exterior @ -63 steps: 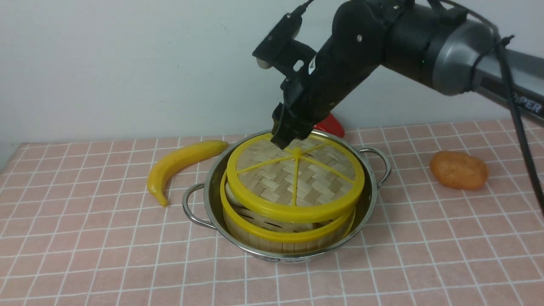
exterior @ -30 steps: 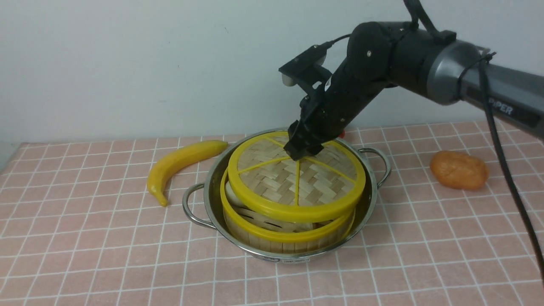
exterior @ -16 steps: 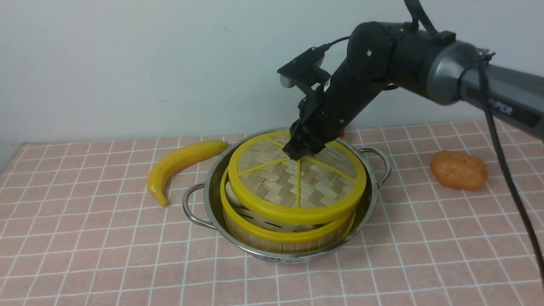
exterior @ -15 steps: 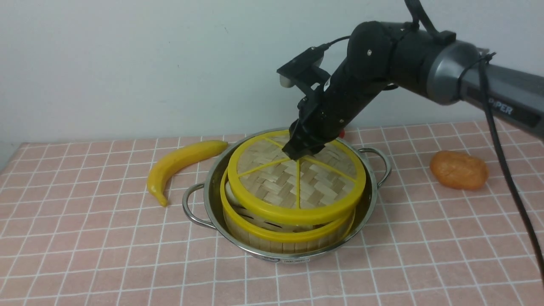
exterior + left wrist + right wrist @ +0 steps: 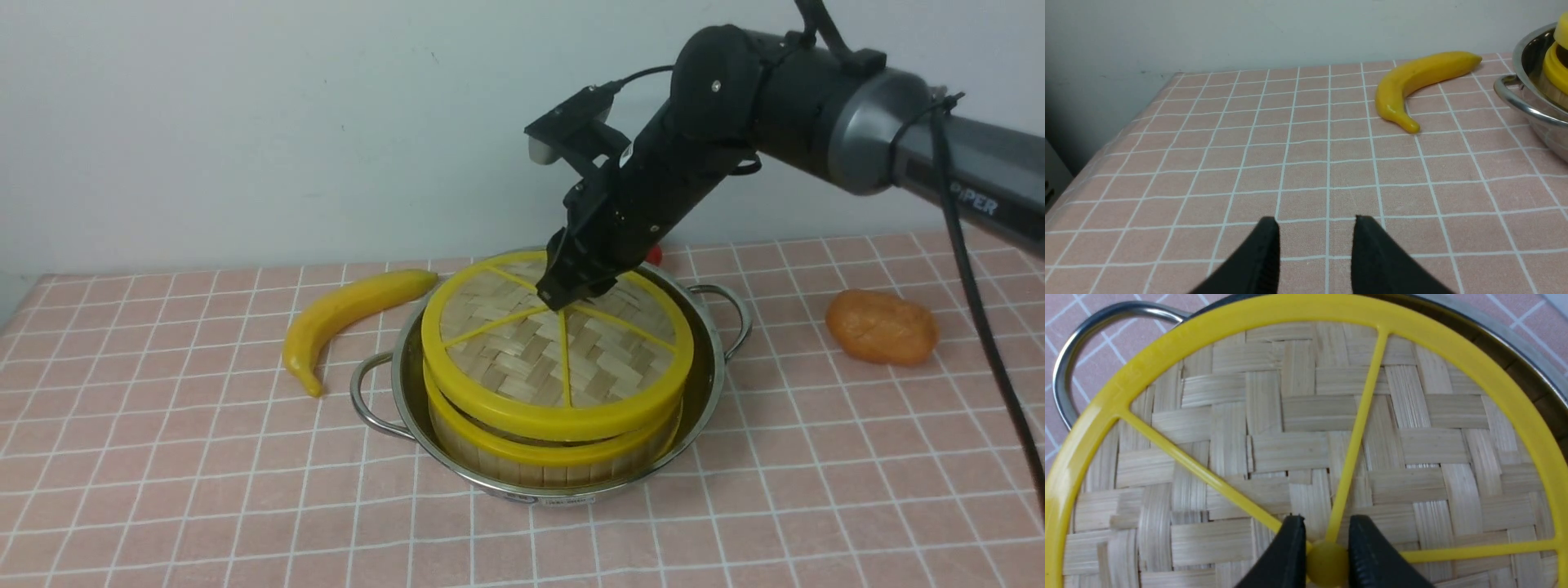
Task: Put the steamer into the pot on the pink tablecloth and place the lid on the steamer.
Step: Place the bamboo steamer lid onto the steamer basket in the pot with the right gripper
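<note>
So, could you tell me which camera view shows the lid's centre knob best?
The right wrist view: the knob sits close up, pinched between the right gripper's two black fingers. In the front view the gripper hides it. The left wrist view catches only a sliver of the lid's rim, no knob.

Front camera: raised, facing forward and down over the pink tablecloth (image 5: pixel 163 490) to the wall (image 5: pixel 245 122). Left wrist camera: low above the cloth, facing the wall; shares banana (image 5: pixel 343 314) and pot (image 5: pixel 709 359) edge with front. Right wrist camera: close above the lid (image 5: pixel 563 359), also in front view.
</note>
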Controlling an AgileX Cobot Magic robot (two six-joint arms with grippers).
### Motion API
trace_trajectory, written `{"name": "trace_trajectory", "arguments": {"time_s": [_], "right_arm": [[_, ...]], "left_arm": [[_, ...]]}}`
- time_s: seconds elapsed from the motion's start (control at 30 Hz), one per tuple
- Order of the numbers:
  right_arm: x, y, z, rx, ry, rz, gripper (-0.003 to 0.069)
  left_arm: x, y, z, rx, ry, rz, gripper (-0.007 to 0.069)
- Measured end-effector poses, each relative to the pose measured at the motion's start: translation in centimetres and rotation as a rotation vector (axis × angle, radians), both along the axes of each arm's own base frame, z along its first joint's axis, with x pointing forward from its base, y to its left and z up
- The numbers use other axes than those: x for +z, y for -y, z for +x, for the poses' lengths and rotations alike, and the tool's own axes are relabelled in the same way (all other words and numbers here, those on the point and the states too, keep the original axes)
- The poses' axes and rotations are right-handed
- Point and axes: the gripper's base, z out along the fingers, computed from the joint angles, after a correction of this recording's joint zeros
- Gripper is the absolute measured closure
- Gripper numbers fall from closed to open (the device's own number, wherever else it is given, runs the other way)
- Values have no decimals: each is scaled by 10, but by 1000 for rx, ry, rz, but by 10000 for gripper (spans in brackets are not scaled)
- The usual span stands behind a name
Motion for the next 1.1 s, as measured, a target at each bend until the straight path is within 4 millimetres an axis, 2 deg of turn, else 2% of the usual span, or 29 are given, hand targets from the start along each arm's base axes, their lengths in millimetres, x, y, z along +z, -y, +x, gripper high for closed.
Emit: {"name": "trace_trajectory", "arguments": {"time_s": [0.57, 1.1], "right_arm": [[-8, -10, 1, 6, 22, 4, 511], [-9, -7, 1, -30, 12, -22, 510]], "left_arm": [[0, 0, 0, 0, 0, 0, 382], [0, 0, 0, 0, 0, 0, 382]]}}
